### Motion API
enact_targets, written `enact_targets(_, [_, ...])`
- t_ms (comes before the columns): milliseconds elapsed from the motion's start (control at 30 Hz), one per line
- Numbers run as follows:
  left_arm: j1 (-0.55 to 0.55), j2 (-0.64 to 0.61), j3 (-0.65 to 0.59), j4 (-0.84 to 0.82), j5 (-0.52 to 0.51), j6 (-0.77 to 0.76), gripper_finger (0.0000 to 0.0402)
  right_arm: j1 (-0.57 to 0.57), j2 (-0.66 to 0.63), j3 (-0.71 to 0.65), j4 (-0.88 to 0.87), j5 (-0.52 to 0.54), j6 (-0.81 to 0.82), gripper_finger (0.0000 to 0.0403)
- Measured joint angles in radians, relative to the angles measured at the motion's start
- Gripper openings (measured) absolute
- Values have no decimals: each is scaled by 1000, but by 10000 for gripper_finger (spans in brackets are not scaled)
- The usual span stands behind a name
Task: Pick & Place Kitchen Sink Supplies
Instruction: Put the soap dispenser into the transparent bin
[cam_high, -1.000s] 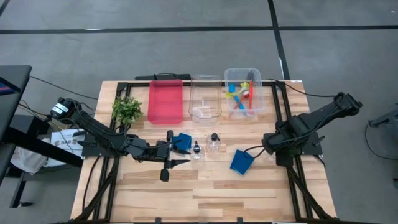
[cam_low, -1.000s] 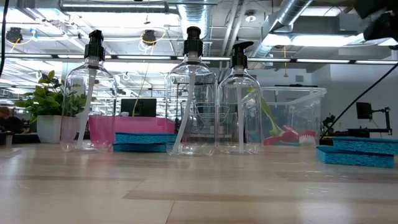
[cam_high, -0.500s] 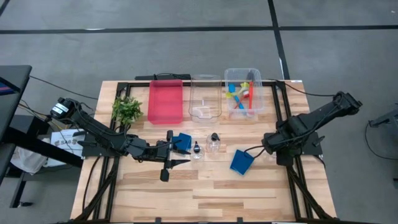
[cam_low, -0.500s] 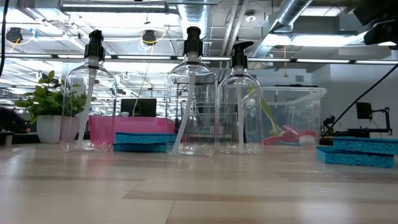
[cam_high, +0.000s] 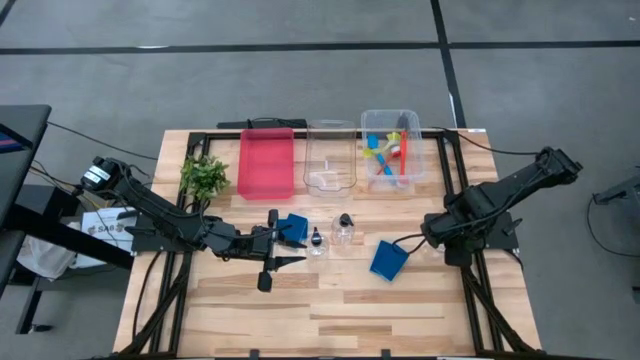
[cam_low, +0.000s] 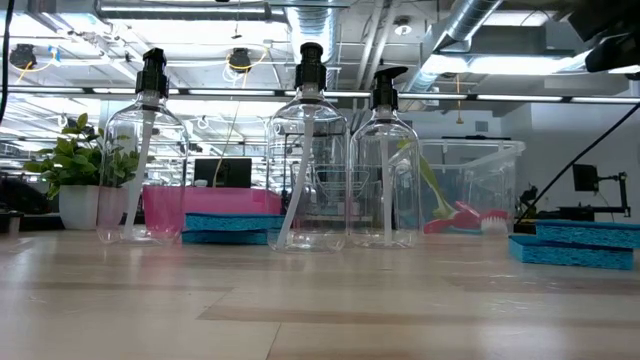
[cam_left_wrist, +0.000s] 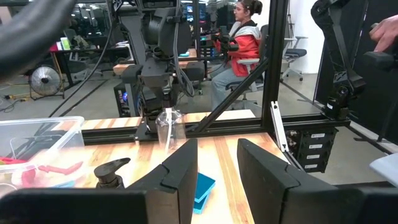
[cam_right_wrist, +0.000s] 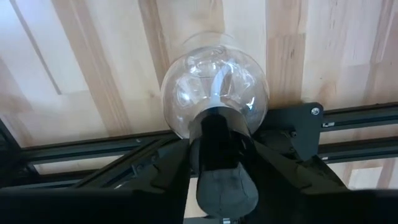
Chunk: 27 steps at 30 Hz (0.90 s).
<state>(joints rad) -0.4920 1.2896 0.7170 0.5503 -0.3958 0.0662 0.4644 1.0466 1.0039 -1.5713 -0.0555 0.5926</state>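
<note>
A clear bottle (cam_right_wrist: 214, 87) with a black pump top stands upright on the wood next to the black frame rail at the table's right. My right gripper (cam_right_wrist: 219, 146) points straight down over it and is shut on it; in the high view the arm (cam_high: 432, 238) hides the bottle. My left gripper (cam_left_wrist: 217, 162) hangs level and open over the table's middle (cam_high: 288, 248), with nothing between its fingers. Three more clear bottles (cam_low: 308, 150) stand mid-table. Two stacked blue sponges lie flat by my left gripper, another (cam_high: 388, 260) stack of two lies right of centre. My right gripper has the bottle's black pump collar (cam_right_wrist: 217, 134) between its two fingers, one on each side, just below the pump head. The fingers come from above, pointing down. The bottle stands upright with its base on the table.
Along the far edge stand a red tray (cam_high: 266, 160), a clear bin (cam_high: 330, 160) and a clear bin holding coloured brushes (cam_high: 392, 150). A small green plant (cam_high: 204, 176) stands at the far left. Black frame rails (cam_right_wrist: 348, 134) run along the table's sides. A person (cam_left_wrist: 239, 43) sits in the room beyond.
</note>
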Motion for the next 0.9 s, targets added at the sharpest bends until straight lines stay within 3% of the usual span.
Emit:
enact_targets(133, [0, 0, 0, 0, 0, 1, 116, 0, 0, 0, 1, 0, 0, 156])
enact_targets(333, [0, 0, 0, 0, 0, 5, 116, 0, 0, 1, 4, -15, 1, 118])
enact_targets(633, [0, 0, 0, 0, 0, 6, 116, 0, 0, 0, 10, -26, 3, 126])
enact_targets(900, [0, 0, 0, 0, 0, 6, 116, 0, 0, 0, 90, -25, 37, 101])
